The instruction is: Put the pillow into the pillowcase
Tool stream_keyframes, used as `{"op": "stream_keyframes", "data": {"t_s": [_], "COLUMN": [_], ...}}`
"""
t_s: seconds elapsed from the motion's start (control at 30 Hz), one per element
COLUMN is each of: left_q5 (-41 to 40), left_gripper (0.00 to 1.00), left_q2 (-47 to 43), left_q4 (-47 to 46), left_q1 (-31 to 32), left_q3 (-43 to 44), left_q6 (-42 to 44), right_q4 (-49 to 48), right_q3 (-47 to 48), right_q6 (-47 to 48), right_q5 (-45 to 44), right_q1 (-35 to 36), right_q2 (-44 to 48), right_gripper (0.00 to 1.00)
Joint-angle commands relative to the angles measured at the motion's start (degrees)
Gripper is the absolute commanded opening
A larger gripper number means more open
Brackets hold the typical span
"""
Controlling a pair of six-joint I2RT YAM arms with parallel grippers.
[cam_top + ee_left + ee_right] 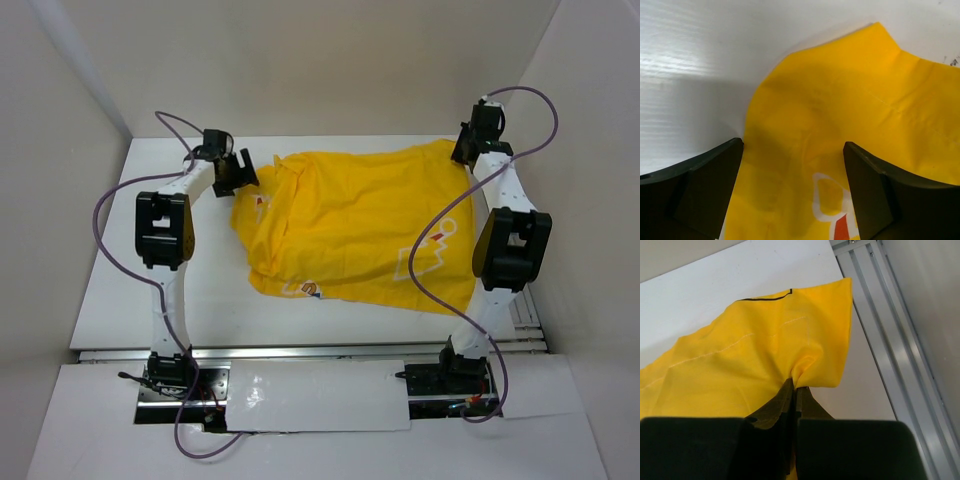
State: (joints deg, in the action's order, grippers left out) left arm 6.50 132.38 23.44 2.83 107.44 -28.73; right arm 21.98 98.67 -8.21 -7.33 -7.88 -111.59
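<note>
At its corner, the pillowcase [740, 365] sits pinched by the right gripper [796, 388].

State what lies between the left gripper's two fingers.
The left wrist view shows it: the left gripper stands open, and between its fingers lies only the yellow pillowcase beneath, its edge passing by one finger, then bare white table.

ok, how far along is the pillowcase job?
Looks barely begun: no white pillow shows anywhere, and the pillowcase lies flat and wrinkled, so the pillow is probably not inside yet. In hand: the right gripper pinches its far right corner, and the left gripper hangs open over the left edge. Left: grip the left edge, spread the pillowcase, then put the pillow in.
</note>
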Motion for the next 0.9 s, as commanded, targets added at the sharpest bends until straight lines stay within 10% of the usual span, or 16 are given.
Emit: {"op": "stream_keyframes", "data": {"t_s": [0.0, 0.13, 0.27, 0.57, 0.87], "left_q5": [1.76, -1.39, -4.66, -20.38, -18.81], "left_gripper": [0.93, 0.72, 0.0, 0.0, 0.0], "left_q2": [2.45, 2.45, 4.29, -12.37, -31.55], "left_q4": [-0.78, -0.15, -0.15, 1.07, 5.12], "left_q1": [2.35, 4.9, 6.66, 2.72, -13.1], "left_q3": [1.9, -1.96, -0.84, 5.04, 7.71], "left_q6": [0.07, 0.08, -0.62, -0.98, 0.16], "right_q4": [-2.29, -2.29, -2.29, -1.76, -0.54], "right_q3": [2.4, 2.93, 2.41, 13.72, 29.64], "right_q6": [1.0, 0.48, 0.47, 1.7, 1.18], "right_q5": [-1.19, -1.72, -0.49, -1.18, -6.65], "right_q1": [0.41, 0.41, 0.41, -0.21, -8.11], "right_q2": [2.25, 1.73, 1.73, 2.95, 7.87], "right_gripper": [0.0, 0.0, 0.0, 0.0, 0.0]}}
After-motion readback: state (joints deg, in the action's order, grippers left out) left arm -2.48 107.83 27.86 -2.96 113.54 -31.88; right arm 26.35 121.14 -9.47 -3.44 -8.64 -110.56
